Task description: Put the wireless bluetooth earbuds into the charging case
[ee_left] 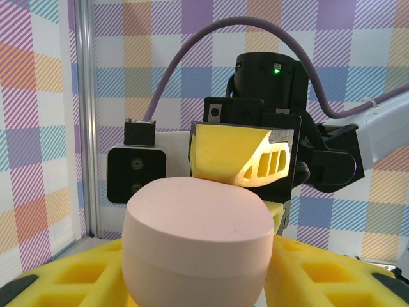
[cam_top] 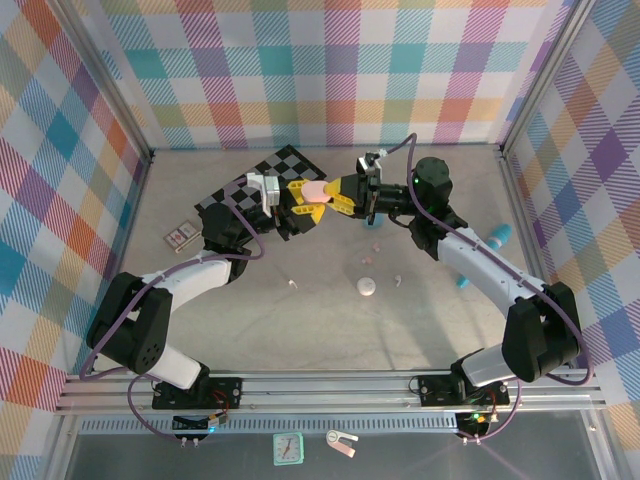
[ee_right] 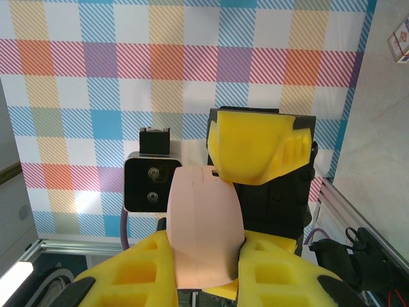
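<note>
Overhead, the two arms meet in mid-air above the table (cam_top: 250, 320), sharing a pink charging case (cam_top: 316, 189) between them. The left gripper (cam_top: 299, 201) reaches in from the left and the right gripper (cam_top: 340, 195) from the right, their yellow fingers nose to nose around the case.

Seen from the left wrist, the pink charging case (ee_left: 195, 236) sits broad side on between the left gripper (ee_left: 198, 284), with a yellow finger closing in on each flank. Its lid seam looks closed. The right arm's fingers (ee_left: 230, 150) pinch the case from above and below.

From the right wrist, the pink charging case (ee_right: 203, 224) appears edge-on, clamped at a narrow setting in the right gripper (ee_right: 206, 281).

The earbuds (cam_top: 293, 284) are not in the case. Tiny pale and pink pieces lie scattered on the table below the grippers, well apart from one another and too small to make out in detail. A white case (cam_top: 367, 287) rests among them, a checkered board (cam_top: 270, 170) lies behind the left gripper, and a teal cylinder (cam_top: 498, 237) lies beside the right arm.
</note>
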You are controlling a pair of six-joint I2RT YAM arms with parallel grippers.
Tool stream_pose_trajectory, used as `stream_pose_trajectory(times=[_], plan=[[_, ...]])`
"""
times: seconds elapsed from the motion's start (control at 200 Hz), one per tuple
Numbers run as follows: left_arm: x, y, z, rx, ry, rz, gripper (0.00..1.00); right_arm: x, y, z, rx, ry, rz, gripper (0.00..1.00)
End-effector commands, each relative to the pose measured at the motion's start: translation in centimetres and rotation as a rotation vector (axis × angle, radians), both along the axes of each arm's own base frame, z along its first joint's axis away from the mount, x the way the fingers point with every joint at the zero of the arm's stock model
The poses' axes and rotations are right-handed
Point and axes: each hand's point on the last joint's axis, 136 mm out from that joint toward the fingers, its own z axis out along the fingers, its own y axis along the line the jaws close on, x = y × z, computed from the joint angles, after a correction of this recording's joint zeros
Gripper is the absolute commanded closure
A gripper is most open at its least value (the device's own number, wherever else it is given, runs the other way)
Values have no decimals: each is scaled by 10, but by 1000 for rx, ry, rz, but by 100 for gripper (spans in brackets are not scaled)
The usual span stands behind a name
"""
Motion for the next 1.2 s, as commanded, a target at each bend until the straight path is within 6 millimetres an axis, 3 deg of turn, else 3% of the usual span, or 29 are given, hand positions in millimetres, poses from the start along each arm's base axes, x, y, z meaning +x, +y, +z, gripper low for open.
stream_pose_trajectory(times=[0.0, 0.315, 0.685, 0.86, 1.045, 1.195], plan=[[-15, 1, 23, -24, -109, -22, 51, -1, 3, 11, 8, -46, 1, 98], [-15, 1, 22, -21, -108, -27, 52, -1, 3, 10, 0, -40, 2, 98], [-16, 0, 20, -16, -108, -31, 63, -2, 3, 14, 0, -45, 1, 96], [-16, 1, 21, -16, -109, -34, 69, -3, 2, 13, -16, -55, -8, 76], [-17, 1, 20, -12, -105, -26, 70, -3, -2, 16, -58, -120, -42, 46], [-15, 3, 16, -2, -94, -6, 70, -3, -11, 8, -176, -201, -107, 32]])
